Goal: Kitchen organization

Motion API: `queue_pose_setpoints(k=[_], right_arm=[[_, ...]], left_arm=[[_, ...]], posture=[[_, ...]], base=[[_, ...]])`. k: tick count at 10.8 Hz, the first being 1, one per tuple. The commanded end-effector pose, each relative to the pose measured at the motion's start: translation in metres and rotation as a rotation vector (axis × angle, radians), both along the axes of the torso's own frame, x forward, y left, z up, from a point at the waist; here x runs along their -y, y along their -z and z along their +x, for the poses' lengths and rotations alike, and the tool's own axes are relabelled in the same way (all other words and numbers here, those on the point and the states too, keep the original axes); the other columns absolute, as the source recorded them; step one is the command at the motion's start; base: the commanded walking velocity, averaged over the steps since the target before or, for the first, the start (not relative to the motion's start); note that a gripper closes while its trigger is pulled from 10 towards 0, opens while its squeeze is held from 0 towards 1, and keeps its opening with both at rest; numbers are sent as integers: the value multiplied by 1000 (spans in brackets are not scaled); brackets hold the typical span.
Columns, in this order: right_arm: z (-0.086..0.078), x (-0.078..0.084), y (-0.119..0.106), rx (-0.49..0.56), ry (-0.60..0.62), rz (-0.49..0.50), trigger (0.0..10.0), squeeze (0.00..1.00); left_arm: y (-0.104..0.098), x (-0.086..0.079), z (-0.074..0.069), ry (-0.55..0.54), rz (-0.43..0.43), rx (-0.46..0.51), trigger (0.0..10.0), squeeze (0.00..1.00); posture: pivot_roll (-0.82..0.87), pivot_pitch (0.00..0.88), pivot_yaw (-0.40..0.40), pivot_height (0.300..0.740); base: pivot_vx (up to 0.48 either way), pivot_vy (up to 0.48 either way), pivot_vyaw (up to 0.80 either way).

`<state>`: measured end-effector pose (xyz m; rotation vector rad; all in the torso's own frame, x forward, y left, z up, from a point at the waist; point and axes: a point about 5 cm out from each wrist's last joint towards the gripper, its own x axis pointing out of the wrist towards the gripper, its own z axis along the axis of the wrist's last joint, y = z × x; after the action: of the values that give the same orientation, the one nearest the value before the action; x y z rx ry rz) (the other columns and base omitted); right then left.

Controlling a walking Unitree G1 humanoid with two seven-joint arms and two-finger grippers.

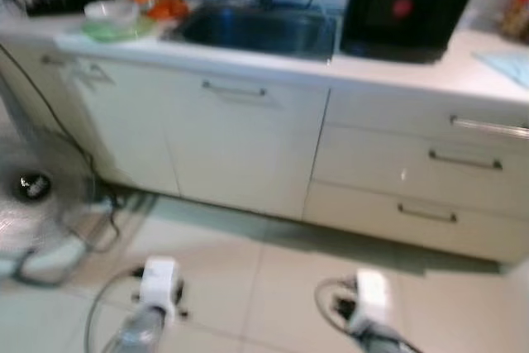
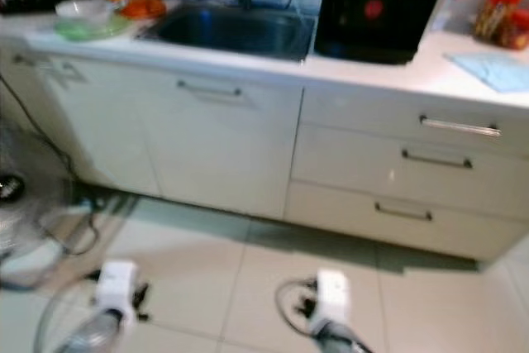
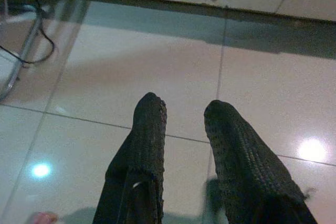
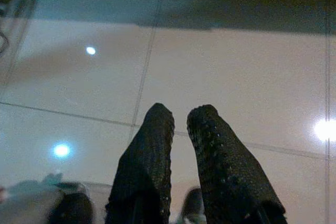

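Your robot stands before a kitchen counter, both silver arms hanging low over the glossy beige floor tiles (image 1: 273, 287). The left gripper (image 3: 181, 109) points at the floor, its 2 knobbly black fingers (image 3: 144, 145) parted with a clear gap and nothing between them. The right gripper (image 4: 180, 115) hangs the same way, its 2 textured black fingers (image 4: 215, 150) slightly apart and empty. In the head views you see only the white wrist housings, left (image 1: 159, 280) and right (image 1: 371, 291), above the tiles.

Ahead of you runs a pale countertop (image 2: 413, 72) over cream cabinet doors (image 1: 240, 146) and 3 cream drawers with slim metal bar handles (image 1: 464, 160). A dark steel sink basin (image 1: 256, 29) is set into the top; just beside it on the right stands a boxy black appliance (image 1: 405, 2). On the sink's left lie a green plate (image 1: 111, 32), a clear bowl (image 1: 110, 11) and something orange (image 1: 159, 2), blurred. Red-lidded jars (image 2: 500, 14) and a pale blue cloth (image 2: 496, 70) sit far right. A black cable (image 1: 58, 121) trails down to the floor at left.
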<state>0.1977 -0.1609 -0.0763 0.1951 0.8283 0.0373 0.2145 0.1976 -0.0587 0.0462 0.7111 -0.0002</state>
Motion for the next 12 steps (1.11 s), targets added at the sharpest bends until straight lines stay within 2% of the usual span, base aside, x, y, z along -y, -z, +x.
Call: queue_pose_setpoints(k=[1, 5, 7, 8, 12], right_arm=[[4, -6, -2, 10, -12, 14, 10000, 0], [5, -7, -2, 9, -26, 14, 10000, 0], [5, -7, -2, 9, -45, 2, 10000, 0], [5, -7, -2, 8, -44, 1, 10000, 0], [6, -7, -3, 12, -30, 14, 10000, 0]], left_arm=[[0, -8, -2, -11, 19, -11, 10000, 0], [4, -14, -10, -54, 30, -41, 10000, 0], [10, -17, -17, -69, 24, -81, 10000, 0], [11, -18, -20, -77, 24, -91, 10000, 0], [14, -21, -26, -91, 29, -120, 10000, 0]], posture=[[188, 0, -14, 740], [196, 0, -17, 740], [197, 0, -22, 740], [197, 0, -23, 740], [200, 0, -26, 740]], base=[[0, 480, 0], [0, 0, 0], [309, 0, 0], [371, 0, 800], [355, 180, 0]])
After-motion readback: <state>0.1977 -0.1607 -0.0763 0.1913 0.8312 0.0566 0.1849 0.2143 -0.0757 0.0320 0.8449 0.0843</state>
